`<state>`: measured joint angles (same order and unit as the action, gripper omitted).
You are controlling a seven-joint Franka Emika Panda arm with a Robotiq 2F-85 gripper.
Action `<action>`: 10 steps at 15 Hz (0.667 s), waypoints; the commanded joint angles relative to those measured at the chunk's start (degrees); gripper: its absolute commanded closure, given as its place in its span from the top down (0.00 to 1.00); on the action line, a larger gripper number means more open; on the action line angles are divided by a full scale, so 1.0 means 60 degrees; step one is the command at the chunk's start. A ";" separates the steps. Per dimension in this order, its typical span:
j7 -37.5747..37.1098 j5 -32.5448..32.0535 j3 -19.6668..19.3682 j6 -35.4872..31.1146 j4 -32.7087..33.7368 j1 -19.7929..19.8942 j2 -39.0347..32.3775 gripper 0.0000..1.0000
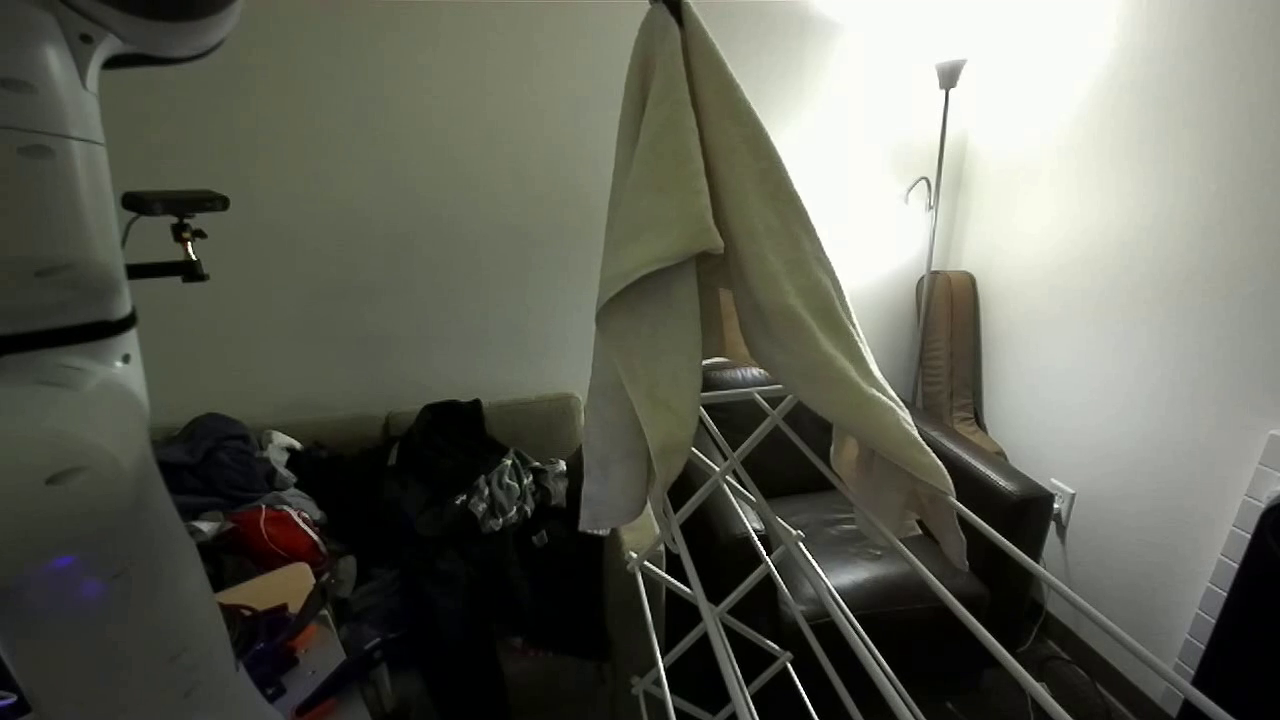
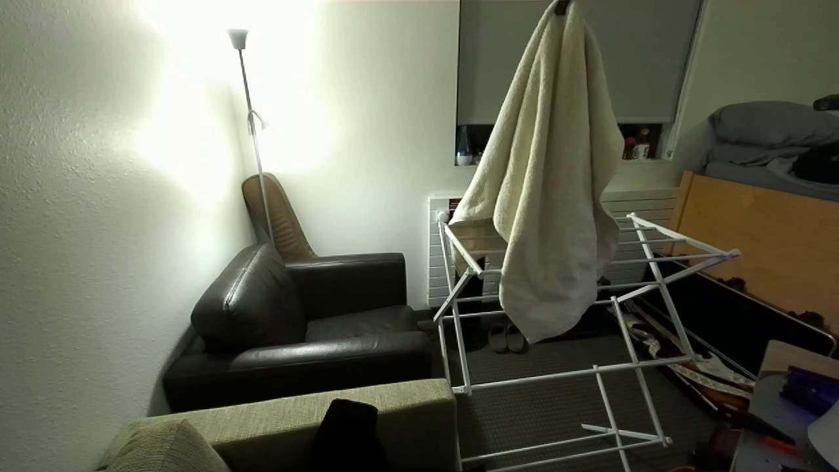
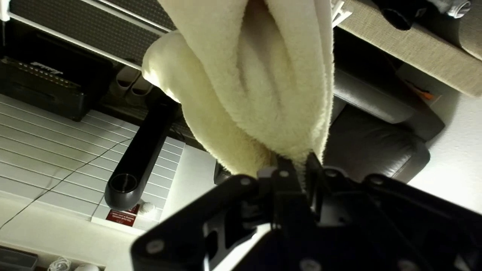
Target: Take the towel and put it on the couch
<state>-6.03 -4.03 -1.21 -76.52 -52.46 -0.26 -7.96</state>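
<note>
The cream towel (image 1: pixel 770 250) hangs from my gripper, its top bunched to a point and its folds falling in two wide flaps in an exterior view. From a different side the towel (image 2: pixel 557 170) drops in front of and among the drying rack's top bars, a lower corner hanging below them. In the wrist view my gripper (image 3: pixel 298 160) is shut on the towel (image 3: pixel 263 82), with cloth pinched between its dark fingers. The couch is the beige-green one: its back (image 1: pixel 540 420) shows behind the towel, and its arm (image 2: pixel 406 406) stands close to the rack.
A white drying rack (image 2: pixel 557 377) stands under the towel. Dark clothes (image 1: pixel 440 520) lie heaped on the couch. Beside the rack sits a dark leather armchair (image 2: pixel 354 321), with a floor lamp (image 2: pixel 249 98) and brown case (image 2: pixel 282 216) behind it.
</note>
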 commanded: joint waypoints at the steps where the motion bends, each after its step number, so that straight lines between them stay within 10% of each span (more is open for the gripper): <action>1: 0.0367 -0.0014 0.0166 0.0402 -0.0281 -0.0172 0.0338 0.06; 10: 0.1239 0.0952 0.0524 0.2141 -0.1213 -0.0262 0.0495 0.07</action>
<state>-1.32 -0.74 1.37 -65.43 -55.36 -1.88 -7.79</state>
